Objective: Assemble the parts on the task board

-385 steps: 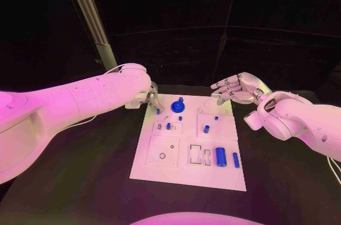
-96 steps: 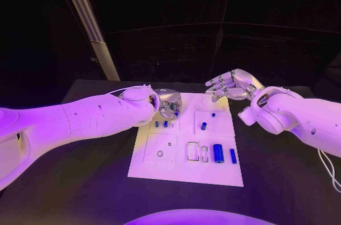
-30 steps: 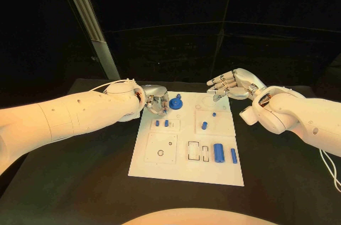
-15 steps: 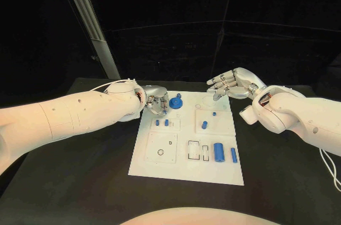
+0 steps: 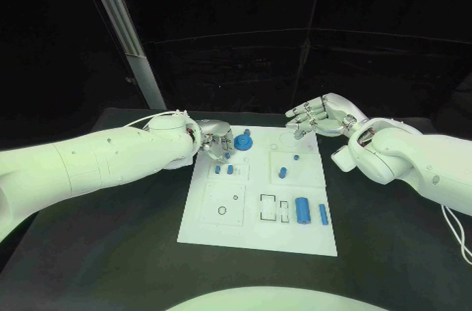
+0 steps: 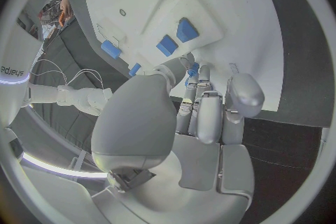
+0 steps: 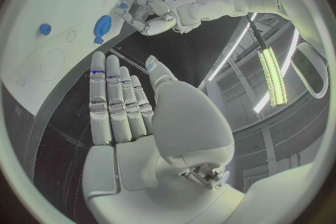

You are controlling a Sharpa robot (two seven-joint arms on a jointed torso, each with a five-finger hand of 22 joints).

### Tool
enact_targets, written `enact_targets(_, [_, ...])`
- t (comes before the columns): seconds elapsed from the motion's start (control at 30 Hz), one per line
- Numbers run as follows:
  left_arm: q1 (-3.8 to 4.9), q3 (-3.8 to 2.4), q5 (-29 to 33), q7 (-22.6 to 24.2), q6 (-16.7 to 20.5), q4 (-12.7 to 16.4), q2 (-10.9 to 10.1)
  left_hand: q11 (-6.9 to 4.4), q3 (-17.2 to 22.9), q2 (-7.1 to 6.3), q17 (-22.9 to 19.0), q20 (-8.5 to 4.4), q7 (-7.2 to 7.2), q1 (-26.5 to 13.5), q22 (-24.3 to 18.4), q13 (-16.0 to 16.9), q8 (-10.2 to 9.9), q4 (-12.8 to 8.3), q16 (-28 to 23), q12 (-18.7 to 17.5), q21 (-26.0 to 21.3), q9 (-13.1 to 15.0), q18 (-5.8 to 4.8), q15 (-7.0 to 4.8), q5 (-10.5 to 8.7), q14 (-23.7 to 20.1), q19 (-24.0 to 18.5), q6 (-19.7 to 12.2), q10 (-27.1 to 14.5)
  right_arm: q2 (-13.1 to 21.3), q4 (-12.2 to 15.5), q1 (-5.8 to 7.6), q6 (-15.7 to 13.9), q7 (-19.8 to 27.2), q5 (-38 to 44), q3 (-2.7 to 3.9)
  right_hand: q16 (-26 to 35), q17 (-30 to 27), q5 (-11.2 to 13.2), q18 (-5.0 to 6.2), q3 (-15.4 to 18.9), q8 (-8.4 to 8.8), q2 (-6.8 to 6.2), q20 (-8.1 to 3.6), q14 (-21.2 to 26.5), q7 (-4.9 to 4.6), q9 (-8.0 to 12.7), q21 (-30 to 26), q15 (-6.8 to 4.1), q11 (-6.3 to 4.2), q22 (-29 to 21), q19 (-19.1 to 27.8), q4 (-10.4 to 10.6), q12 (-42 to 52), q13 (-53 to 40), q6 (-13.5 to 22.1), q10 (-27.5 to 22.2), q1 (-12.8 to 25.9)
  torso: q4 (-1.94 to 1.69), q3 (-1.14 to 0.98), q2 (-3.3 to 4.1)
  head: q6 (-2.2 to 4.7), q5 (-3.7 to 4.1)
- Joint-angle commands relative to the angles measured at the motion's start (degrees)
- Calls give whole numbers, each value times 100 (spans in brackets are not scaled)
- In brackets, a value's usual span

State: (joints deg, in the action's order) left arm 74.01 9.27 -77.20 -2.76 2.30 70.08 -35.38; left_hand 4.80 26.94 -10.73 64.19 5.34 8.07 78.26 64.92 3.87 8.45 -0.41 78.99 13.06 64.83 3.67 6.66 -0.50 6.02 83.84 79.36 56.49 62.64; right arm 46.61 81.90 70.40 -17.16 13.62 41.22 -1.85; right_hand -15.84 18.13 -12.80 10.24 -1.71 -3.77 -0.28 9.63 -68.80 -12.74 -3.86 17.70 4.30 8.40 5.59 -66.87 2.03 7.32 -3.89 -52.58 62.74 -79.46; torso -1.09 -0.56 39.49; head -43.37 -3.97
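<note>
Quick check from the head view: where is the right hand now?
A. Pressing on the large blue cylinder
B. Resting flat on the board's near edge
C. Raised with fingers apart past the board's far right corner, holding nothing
C: the right hand is raised beyond the task board's far right corner, fingers apart, nothing in it.

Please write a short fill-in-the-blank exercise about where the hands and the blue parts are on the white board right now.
1. The left hand hovers at the white task board's ____ corner on its own side.
2. The right hand holds ____, fingers extended.
3. The large blue cylinder lies on the board's ____ half, nearer the robot.
4. The table is ____.

Missing: far; nothing; right; black
</note>
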Motion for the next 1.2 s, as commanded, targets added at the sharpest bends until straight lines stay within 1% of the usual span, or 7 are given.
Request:
enact_targets(0.03, [7, 1, 12, 26, -19, -2, 3, 8, -56, 12, -21, 38, 7, -63, -17, -8, -35, -4, -25, -41, -36, 8, -53, 52, -19, 98, -32, -44, -81, -2, 2, 10, -15, 59, 3, 3, -34, -7, -38, 18, -12, -36, 54, 25, 28, 4, -5, -36, 8, 11, -8, -33, -26, 24, 10, 53, -29, 4, 2, -2, -1, -10, 0])
enact_targets(0.4, [7, 1, 12, -3, 39, -47, -45, 48, -176, 14, -89, 81, 49, -102, -75, 10, -217, 1, -42, -67, -125, 4, -30, 87, -19, 72, -71, -269, -220, 10, -14, 10, -46, 25, 47, 3, -102, -41, -49, 22, -30, -37, 60, 18, -15, -9, -4, -65, 2, 25, -25, -88, -50, 36, 26, 76, -146, -10, 1, 3, -1, -3, 13])
enact_targets(0.8, [46, -17, 764, 397, 646, 68, -430, 88, -187, 92, -263, 102, 98, -23, -262, 6, -221, -31, -120, -75, -342, 32, 17, 114, -4, 15, -166, -215, -369, 49, -333, 9, 117, -499, 1752, 3, -1030, 359, 25, 28, -393, -241, 67, -429, -1275, 252, -43, 696, -427, -267, 346, -1201, -428, 196, 15, -428, 235, -382, -5, 6, -9, 91, 127])
enact_targets(0.9, [70, -20, 1928, 896, 952, 50, -574, 153, -69, 171, -878, 139, 168, 74, -847, 1, -168, -82, -450, -52, -1009, 47, 149, 161, 0, -239, -515, -67, -455, 52, -393, 6, 264, -806, 2814, 2, -1340, 581, 40, 8, -651, -245, 12, -518, -1432, 304, -22, 980, -488, -324, 517, -1337, -529, 143, 21, -580, 380, -386, -2, -8, -10, 137, 210])
enact_targets(1.0, [80, -19, 3141, 1449, 1149, 54, -692, 208, 82, 233, -2412, 172, 221, 165, -1790, -6, -155, -145, -1340, -34, -2135, 42, 361, 200, -1, -959, -1219, -23, -599, 44, -386, -12, 360, -1055, 3737, 2, -1594, 784, 88, -3, -880, -202, -87, -551, -1480, 325, -1, 1216, -508, -351, 673, -1357, -578, 55, 20, -638, 437, -300, -3, -15, -11, 161, 254])
enact_targets(1.07, [83, -17, 3902, 1753, 1210, 81, -755, 222, 131, 247, -3213, 181, 238, 194, -1903, -2, -136, -179, -1871, 2, -2336, 43, 382, 214, -5, -1420, -1449, 9, -643, 34, -361, -35, 399, -1197, 4228, 2, -1810, 951, 116, -18, -1060, -169, -157, -555, -1513, 341, 1, 1416, -511, -370, 805, -1369, -589, -14, 20, -670, 458, -212, -2, -11, -12, 184, 296])
enact_targets(1.2, [84, -13, 5288, 2249, 1215, 191, -873, 234, 175, 309, -3529, 191, 252, 217, -1971, 4, -88, -211, -2211, 91, -2505, 49, 385, 221, -10, -1733, -1699, 74, -663, 6, -293, -86, 470, -1420, 4996, 1, -2909, 1975, 224, -27, -1384, -69, -302, -569, -1713, 360, 6, 1919, -513, -369, 1175, -1438, -583, -139, 20, -639, 435, -33, 0, -6, -4, 214, 329])
